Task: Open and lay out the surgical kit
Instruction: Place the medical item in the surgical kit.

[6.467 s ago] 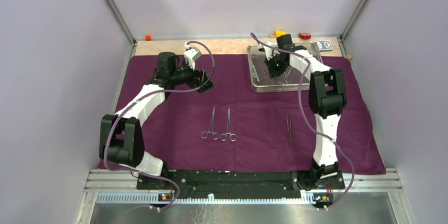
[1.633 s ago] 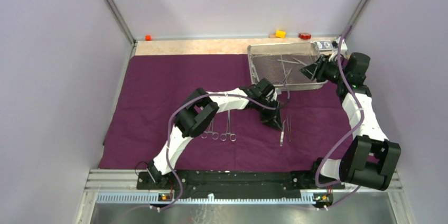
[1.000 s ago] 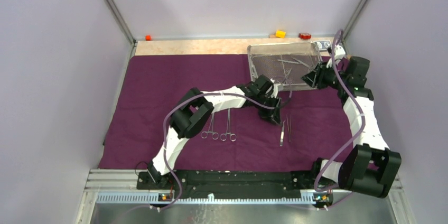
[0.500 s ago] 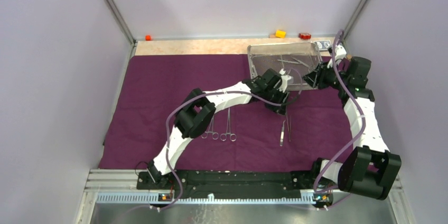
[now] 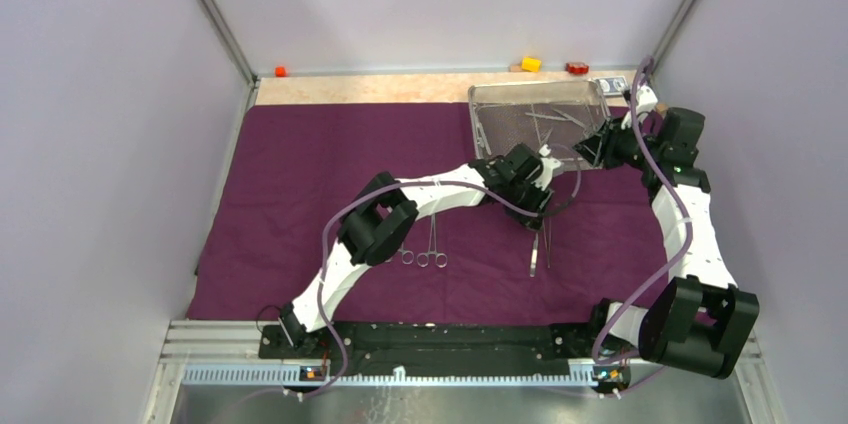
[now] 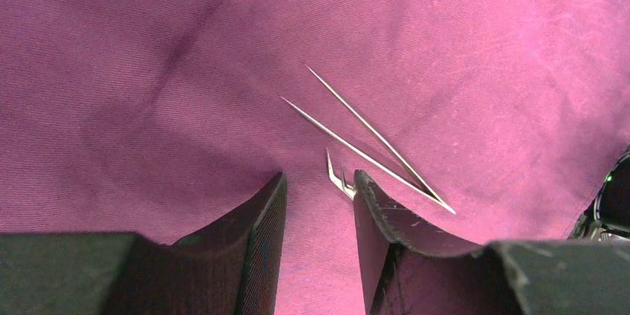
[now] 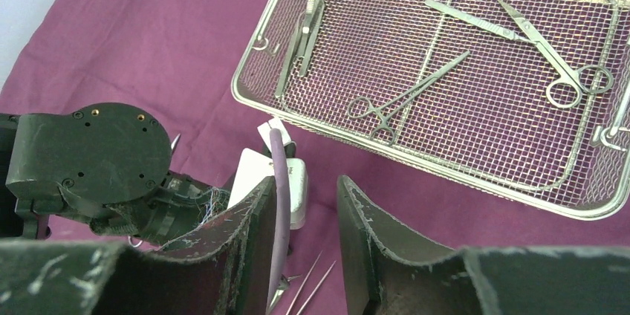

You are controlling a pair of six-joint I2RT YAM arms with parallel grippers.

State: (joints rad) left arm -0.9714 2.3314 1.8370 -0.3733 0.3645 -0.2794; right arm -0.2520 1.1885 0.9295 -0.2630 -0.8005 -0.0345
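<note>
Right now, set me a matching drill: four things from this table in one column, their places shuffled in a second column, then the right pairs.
Things:
1. scissors
2. side-by-side pair of clamps
3. yellow block
4. long tweezers

Places:
A. on the bare wood beyond the purple cloth
B. on the cloth, just ahead of the left gripper
C. inside the mesh tray
D. on the cloth, near its middle

Pairs: 1-C, 2-D, 3-A, 4-B.
</note>
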